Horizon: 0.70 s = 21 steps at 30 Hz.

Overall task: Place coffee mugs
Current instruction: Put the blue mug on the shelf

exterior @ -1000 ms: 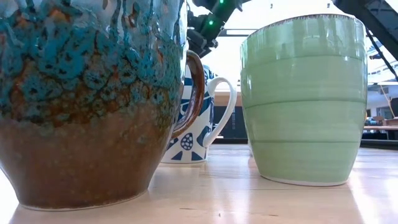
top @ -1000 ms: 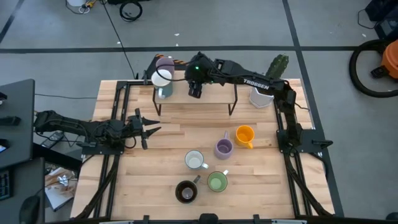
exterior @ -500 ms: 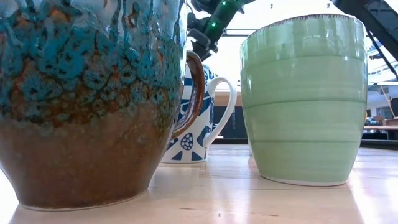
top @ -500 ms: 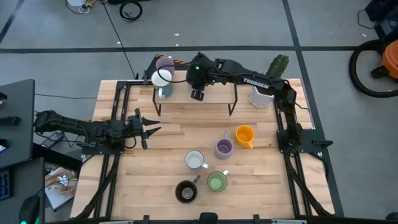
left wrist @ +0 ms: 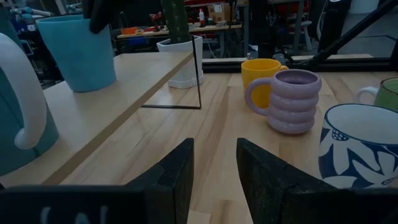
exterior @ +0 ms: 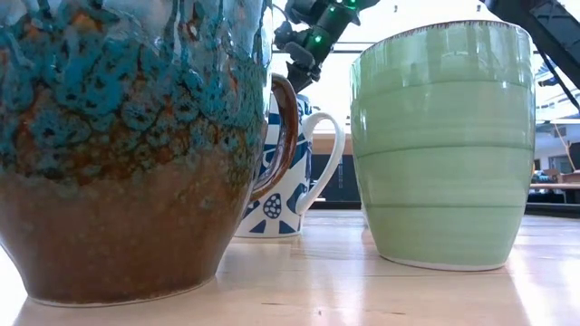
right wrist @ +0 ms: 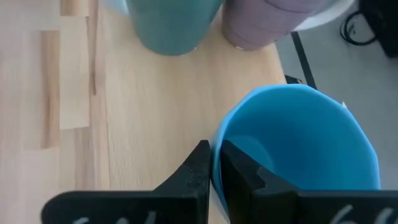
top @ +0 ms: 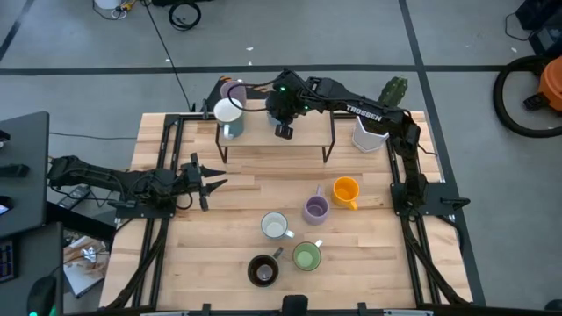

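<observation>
The right gripper [right wrist: 211,168] is over the raised wooden shelf [top: 307,133] at the back of the table [top: 237,193]. Its two dark fingers are pressed together on the rim of a blue mug [right wrist: 298,143], one finger inside the wall and one outside. From above that mug is hidden under the arm, so whether it rests on the shelf or hangs just above it is hard to say.

At the shelf's left end stand two mugs: a teal-grey mug with a white inside and a lilac mug [top: 234,89] behind it.

The left gripper [top: 211,180] waits low over the table's left side, its fingers spread apart with nothing between them.

On the open table lie five more mugs: an orange mug [top: 346,190], a ribbed lilac mug [top: 315,209] just beside it, a white mug with blue pattern [top: 275,226], a green mug [top: 306,256] and a dark brown mug [top: 262,270] nearest the front edge.

A white faceted pot with a cactus [top: 371,133] stands at the back right corner, beside the shelf
</observation>
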{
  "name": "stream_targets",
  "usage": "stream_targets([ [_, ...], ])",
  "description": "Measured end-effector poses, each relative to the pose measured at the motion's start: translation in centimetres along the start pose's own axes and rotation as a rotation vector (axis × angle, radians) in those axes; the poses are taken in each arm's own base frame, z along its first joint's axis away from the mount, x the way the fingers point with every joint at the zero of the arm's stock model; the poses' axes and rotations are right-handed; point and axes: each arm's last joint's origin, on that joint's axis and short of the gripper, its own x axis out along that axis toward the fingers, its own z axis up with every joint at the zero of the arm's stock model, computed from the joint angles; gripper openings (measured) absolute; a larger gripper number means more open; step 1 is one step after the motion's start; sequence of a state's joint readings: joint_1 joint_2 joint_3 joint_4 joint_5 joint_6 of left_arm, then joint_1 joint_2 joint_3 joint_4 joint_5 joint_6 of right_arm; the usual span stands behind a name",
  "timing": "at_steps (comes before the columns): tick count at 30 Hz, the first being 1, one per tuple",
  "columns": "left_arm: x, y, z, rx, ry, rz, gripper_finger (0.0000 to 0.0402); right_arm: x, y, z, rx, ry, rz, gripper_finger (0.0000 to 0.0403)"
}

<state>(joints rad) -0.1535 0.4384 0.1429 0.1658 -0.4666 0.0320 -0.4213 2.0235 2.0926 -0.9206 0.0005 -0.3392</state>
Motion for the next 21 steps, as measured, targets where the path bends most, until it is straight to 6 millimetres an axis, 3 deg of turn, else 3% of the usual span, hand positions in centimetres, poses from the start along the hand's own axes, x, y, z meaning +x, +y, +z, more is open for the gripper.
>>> stream_targets([
  [10, 0.0, 0.0, 0.0, 0.002, 0.004, 0.0, 0.0128, 0.0, -0.2, -0.4, -0.167, -0.015, 0.106, 0.003],
  [21, 0.0, 0.0, -0.1, 0.008, 0.01, 0.0, 0.0128, -0.9, -2.1, -1.4, -0.209, -0.066, 0.225, 0.0029],
])
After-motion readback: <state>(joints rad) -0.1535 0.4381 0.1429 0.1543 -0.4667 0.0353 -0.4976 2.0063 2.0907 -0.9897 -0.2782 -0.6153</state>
